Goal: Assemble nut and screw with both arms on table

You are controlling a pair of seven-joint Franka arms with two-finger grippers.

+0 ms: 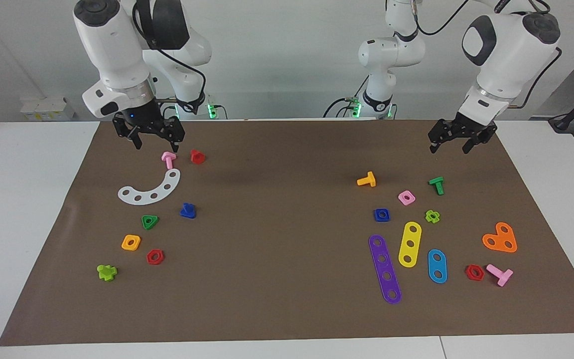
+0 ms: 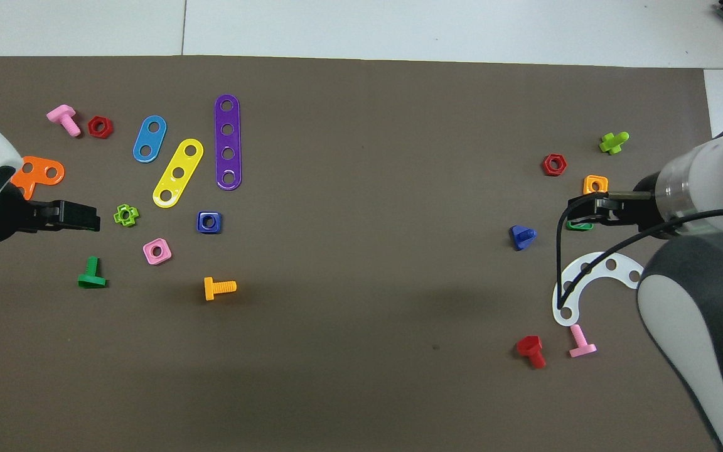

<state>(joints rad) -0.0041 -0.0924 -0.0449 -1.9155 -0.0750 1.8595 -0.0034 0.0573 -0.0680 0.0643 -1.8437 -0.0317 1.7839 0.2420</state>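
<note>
The blue square nut (image 1: 381, 215) (image 2: 209, 221) lies flat on the brown mat (image 1: 277, 259) toward the left arm's end, beside a pink square nut (image 1: 406, 197). The dark-blue screw (image 1: 188, 210) (image 2: 522, 236) lies toward the right arm's end, beside a white curved strip (image 1: 151, 189). My left gripper (image 1: 449, 146) (image 2: 79, 216) is open and empty, raised over the mat toward the left arm's end. My right gripper (image 1: 156, 144) (image 2: 581, 212) is open and empty, raised over the mat close to a green nut.
Toward the left arm's end lie orange (image 1: 366, 180) and green (image 1: 437, 185) bolts, purple (image 1: 384, 269), yellow (image 1: 409, 244) and blue (image 1: 437, 266) strips, and an orange heart plate (image 1: 500, 238). Toward the right arm's end lie a red bolt (image 1: 197, 156) and green, orange and red nuts.
</note>
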